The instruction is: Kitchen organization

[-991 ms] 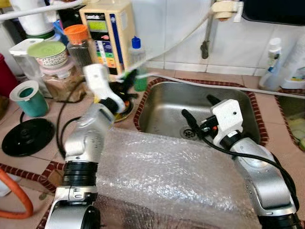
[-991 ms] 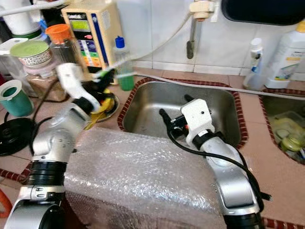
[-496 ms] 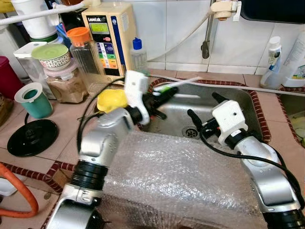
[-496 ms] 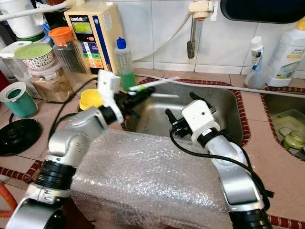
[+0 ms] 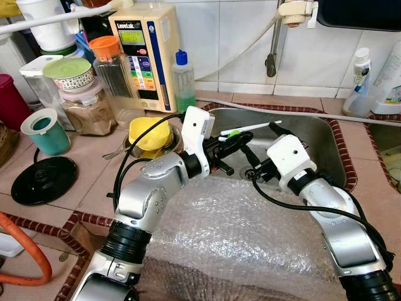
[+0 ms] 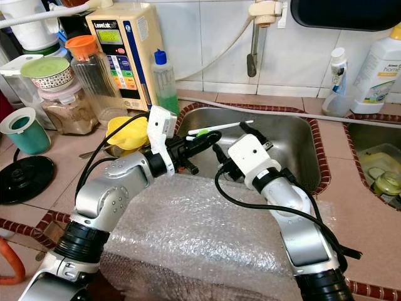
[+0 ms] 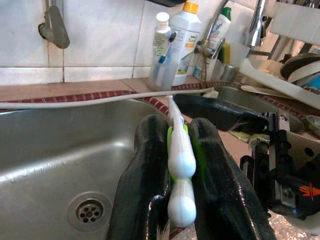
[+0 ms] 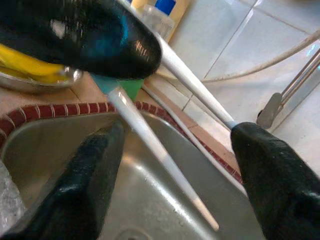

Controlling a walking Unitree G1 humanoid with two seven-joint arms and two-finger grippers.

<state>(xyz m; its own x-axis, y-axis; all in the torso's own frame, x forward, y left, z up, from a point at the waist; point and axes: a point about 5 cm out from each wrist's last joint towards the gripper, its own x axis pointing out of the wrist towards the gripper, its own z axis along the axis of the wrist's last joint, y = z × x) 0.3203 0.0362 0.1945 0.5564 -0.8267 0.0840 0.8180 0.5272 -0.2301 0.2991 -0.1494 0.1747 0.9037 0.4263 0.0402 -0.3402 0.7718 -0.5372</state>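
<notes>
A pair of white chopsticks joined by a green clip [image 5: 254, 127] is held level over the steel sink [image 5: 313, 128]. My left gripper [image 5: 241, 139] is shut on its thick end, which the left wrist view shows squeezed between both fingers [image 7: 150, 155]. My right gripper [image 5: 260, 141] is open just right of the left one. Its two fingers [image 8: 85, 185] stand either side of the chopsticks' thin white ends without touching them.
Bubble wrap [image 5: 238, 232] covers the counter's front edge below both arms. On the left stand a steel bowl with a yellow thing [image 5: 149, 132], a green-liquid bottle [image 5: 183, 75], a cream appliance [image 5: 147, 53], jars, a teal cup [image 5: 44, 132] and a black lid [image 5: 42, 179]. Cleaner bottles [image 5: 360, 72] stand back right.
My left arm has swung right from the bowl on the counter to over the sink, carrying the chopsticks. My right gripper has hardly moved.
</notes>
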